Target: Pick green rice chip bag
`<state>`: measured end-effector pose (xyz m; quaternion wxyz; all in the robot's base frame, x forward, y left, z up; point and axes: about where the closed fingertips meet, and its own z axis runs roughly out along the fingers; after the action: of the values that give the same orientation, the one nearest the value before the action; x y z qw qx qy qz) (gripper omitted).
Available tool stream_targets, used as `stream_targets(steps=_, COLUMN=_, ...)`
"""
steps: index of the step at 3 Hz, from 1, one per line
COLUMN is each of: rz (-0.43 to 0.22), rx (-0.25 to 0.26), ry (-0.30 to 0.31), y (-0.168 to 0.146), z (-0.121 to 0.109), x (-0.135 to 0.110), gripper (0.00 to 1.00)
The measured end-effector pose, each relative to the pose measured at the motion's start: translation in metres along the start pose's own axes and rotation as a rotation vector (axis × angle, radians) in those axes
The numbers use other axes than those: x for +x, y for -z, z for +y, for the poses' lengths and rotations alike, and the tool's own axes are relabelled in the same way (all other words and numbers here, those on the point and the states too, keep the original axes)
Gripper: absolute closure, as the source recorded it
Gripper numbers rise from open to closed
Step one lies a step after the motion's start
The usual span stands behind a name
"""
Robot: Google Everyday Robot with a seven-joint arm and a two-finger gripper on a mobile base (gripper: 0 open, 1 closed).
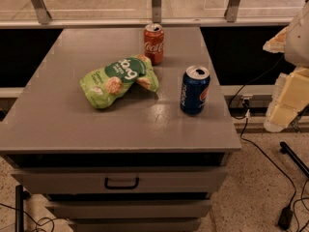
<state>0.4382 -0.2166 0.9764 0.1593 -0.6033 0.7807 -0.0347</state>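
The green rice chip bag (119, 80) lies flat on the grey cabinet top (63, 124), left of centre. It is crinkly light green with a dark green patch, white lettering and round rice-cake pictures. Its upper right end lies next to a red cola can (154, 43). My gripper (289, 98) shows as pale yellowish parts at the far right edge of the view, off the side of the cabinet, well to the right of the bag and touching nothing.
A blue cola can (194, 90) stands upright right of the bag, between it and my gripper. The cabinet has drawers with a dark handle (121, 182) below. A railing and glass run behind. Cables (270, 163) lie on the floor at right.
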Motion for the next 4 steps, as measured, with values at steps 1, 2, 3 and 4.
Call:
stream_targets(steps=1, rz=0.000, rx=0.000, ry=0.000, y=0.000, z=0.000, x=0.000, gripper=0.00)
stream_targets(steps=2, rz=-0.053, rx=0.065, ry=0.049, y=0.009, z=-0.014, x=-0.017, gripper=0.00)
stream_targets(steps=3, rz=-0.144, rx=0.161, ry=0.094, y=0.023, z=-0.039, x=-0.048, gripper=0.00)
stream_targets(steps=4, rz=-0.247, rx=0.219, ry=0.129, y=0.034, z=-0.063, x=-0.076, gripper=0.00)
